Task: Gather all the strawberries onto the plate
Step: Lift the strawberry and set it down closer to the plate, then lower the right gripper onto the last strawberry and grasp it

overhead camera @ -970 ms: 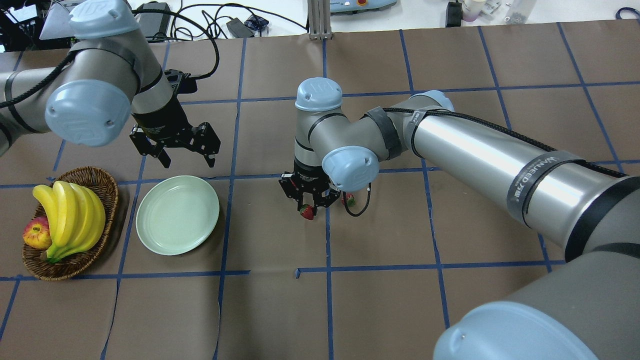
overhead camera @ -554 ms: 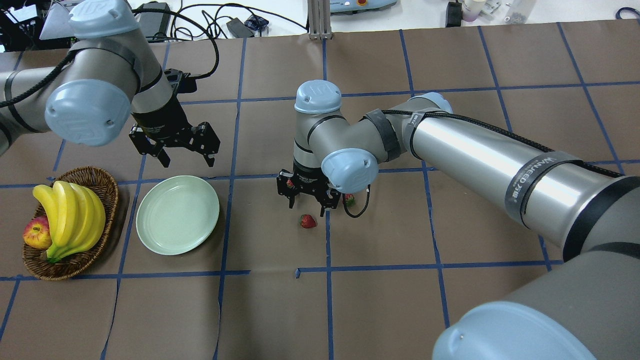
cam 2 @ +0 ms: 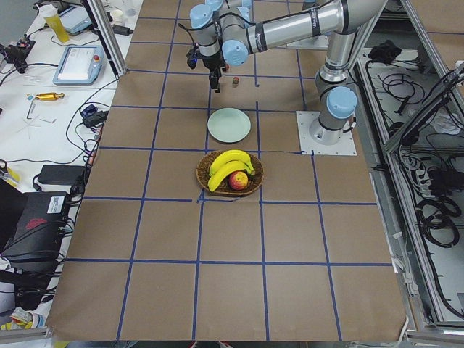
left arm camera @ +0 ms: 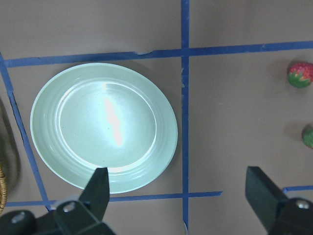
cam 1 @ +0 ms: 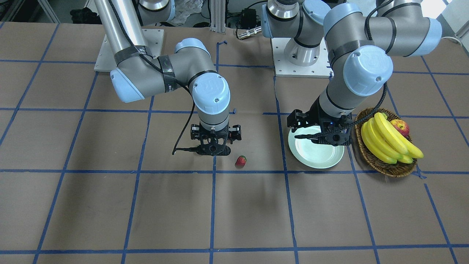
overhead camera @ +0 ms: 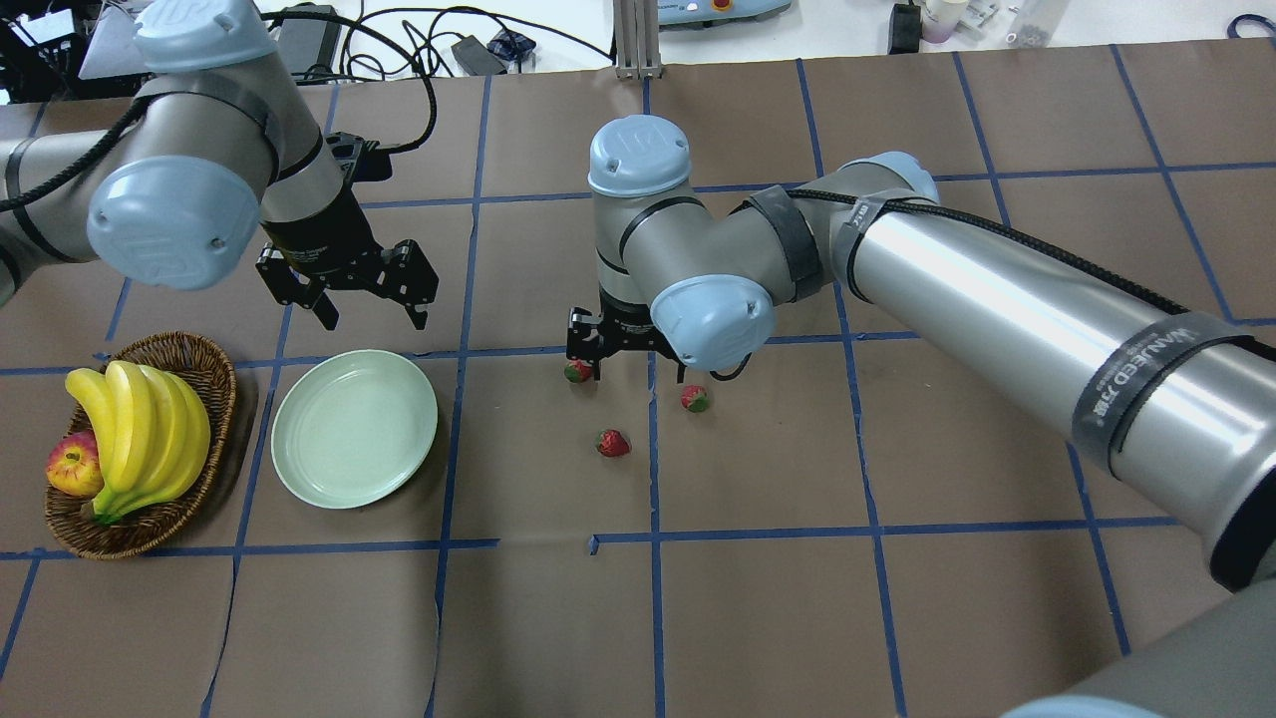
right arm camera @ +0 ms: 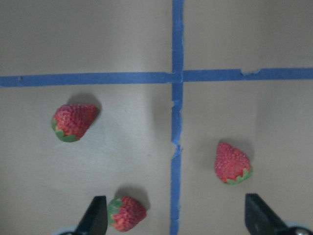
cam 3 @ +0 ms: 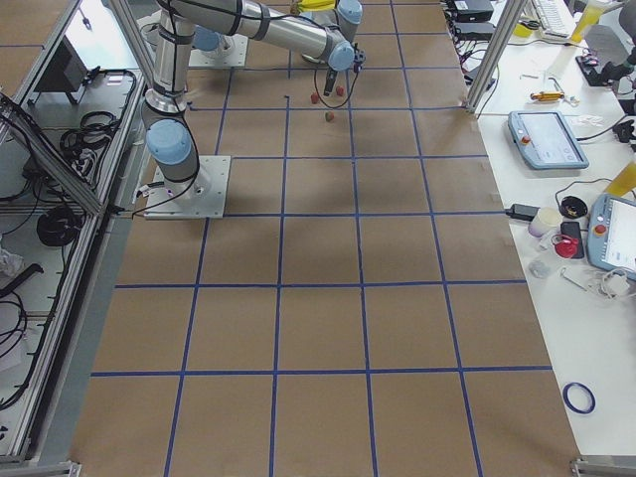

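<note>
Three strawberries lie on the brown paper right of the plate: one by a finger of my right gripper, one to its right, one nearer. The right wrist view shows all three below my open right gripper, which holds nothing. From the front only one strawberry shows, beside that gripper. My left gripper hangs open and empty over the far rim of the pale green plate, which holds nothing.
A wicker basket with bananas and an apple stands just left of the plate. Blue tape lines grid the paper. Cables and devices lie beyond the far table edge.
My right gripper was shut on a strawberry, then opened and let it go onto the paper. It has since risen and moved back from that berry. The left arm barely moved.
</note>
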Robot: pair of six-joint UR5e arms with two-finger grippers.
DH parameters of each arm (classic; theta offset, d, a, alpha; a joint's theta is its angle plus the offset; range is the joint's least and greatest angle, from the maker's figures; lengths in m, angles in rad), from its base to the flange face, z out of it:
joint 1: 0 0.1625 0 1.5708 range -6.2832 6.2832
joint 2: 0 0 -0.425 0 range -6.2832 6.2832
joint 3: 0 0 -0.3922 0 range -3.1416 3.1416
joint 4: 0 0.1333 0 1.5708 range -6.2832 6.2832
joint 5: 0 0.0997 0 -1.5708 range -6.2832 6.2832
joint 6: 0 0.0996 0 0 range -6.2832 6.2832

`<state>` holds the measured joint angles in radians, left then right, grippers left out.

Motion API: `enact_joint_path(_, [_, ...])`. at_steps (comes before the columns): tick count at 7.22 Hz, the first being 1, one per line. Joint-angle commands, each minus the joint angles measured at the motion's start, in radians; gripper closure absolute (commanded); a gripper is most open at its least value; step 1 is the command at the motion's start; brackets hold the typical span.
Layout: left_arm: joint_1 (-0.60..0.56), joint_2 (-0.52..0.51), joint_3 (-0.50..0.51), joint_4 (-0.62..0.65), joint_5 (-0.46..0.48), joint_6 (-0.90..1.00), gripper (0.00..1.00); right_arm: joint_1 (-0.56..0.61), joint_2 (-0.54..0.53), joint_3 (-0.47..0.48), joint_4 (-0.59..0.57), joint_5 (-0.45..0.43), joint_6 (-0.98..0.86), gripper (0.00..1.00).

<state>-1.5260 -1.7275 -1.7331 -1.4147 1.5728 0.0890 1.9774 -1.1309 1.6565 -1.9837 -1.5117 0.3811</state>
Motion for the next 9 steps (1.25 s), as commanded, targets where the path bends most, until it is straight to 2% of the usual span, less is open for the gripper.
enact_joint_path(1, [-0.034,-0.001,0.0,0.0,0.001,-0.006,0.0,-0.003,0.002,0.026,0.003,-0.068,-0.215,0.0])
enact_joint_path(3, [-0.045,-0.001,0.001,0.005,0.0,-0.043,0.0,-0.006,0.006,0.034,0.005,-0.119,-0.367,0.0])
enact_joint_path(5, [-0.056,-0.007,0.001,0.014,0.0,-0.049,0.0,-0.015,0.013,0.066,0.002,-0.119,-0.389,0.01])
enact_joint_path(7, [-0.056,-0.009,0.001,0.028,0.0,-0.044,0.0,-0.035,0.019,0.068,0.002,-0.116,-0.429,0.14])
enact_joint_path(8, [-0.056,-0.009,0.0,0.028,0.0,-0.046,0.0,-0.035,0.034,0.068,0.002,-0.11,-0.427,0.25])
enact_joint_path(9, [-0.056,-0.009,-0.002,0.028,0.0,-0.048,0.0,-0.035,0.046,0.066,-0.004,-0.104,-0.427,0.26])
